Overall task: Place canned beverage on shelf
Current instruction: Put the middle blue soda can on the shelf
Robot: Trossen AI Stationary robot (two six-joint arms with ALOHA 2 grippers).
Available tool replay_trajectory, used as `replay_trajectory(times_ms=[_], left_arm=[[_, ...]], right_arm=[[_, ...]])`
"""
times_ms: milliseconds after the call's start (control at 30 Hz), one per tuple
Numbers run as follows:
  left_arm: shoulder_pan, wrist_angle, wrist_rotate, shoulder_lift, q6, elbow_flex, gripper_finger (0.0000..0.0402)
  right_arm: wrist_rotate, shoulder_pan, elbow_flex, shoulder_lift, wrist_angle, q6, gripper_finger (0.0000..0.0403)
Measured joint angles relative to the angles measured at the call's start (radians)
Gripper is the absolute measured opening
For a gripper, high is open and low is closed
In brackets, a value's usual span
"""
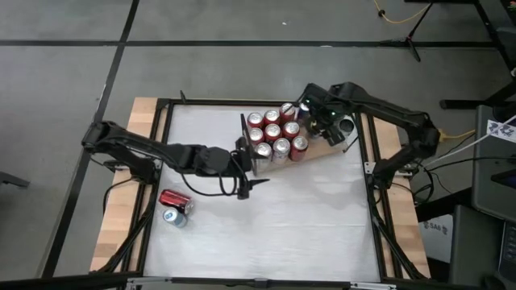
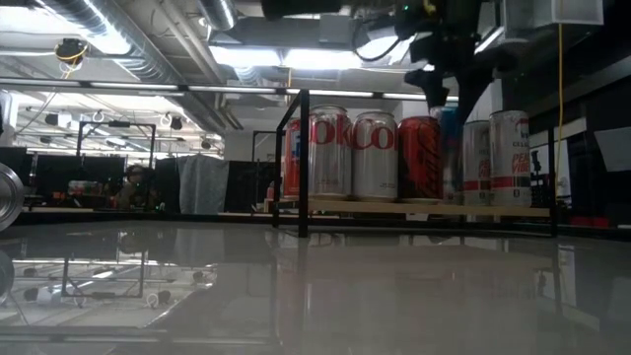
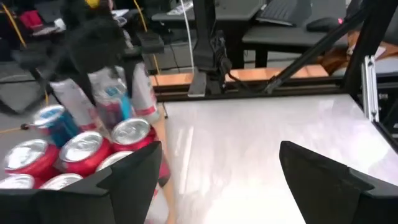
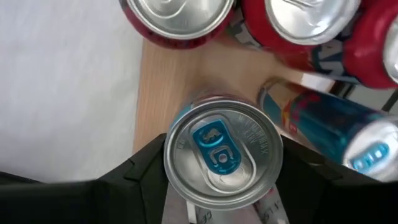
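I am gripping 1 upright can (image 4: 222,155) by its smooth, rigid, likely slippery sides between my right fingers (image 4: 143,180), above the shelf (image 4: 165,87), left fingers (image 3: 134,180) gaping empty.

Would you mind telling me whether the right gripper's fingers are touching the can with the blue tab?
Touching: the right wrist view shows the right gripper with both dark fingers pressed against the can.

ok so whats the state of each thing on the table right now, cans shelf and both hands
right hand: shut on a blue-tab can, over the shelf
blue-tab can: upright, gripped by its sides
shelf: raised above the table, holding a cluster of cans
shelf cans: upright, packed close
left hand: open, empty, at the shelf's railed end
red can: lying on its side on the table
silver can: beside the red can, off the shelf
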Motion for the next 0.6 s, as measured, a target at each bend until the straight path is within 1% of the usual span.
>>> replay_trajectory(times_ms=[200, 433, 600], left_arm=[[0.024, -0.097, 0.001, -0.069, 0.0, 0.0, 0.0318], [0.045, -0.109, 0.008, -0.069, 0.0, 0.0, 0.0318], [0.058, -0.13, 0.052, -0.066, 0.0, 0.0, 0.0318]], right_arm=[[0.001, -0.001, 0.0, 0.055, 0.002, -0.022, 0.0225], [0.0, -0.019, 0.002, 0.082, 0.032, -0.045, 0.0225], [-0.005, -0.031, 0.003, 0.084, 0.043, -0.051, 0.0225]])
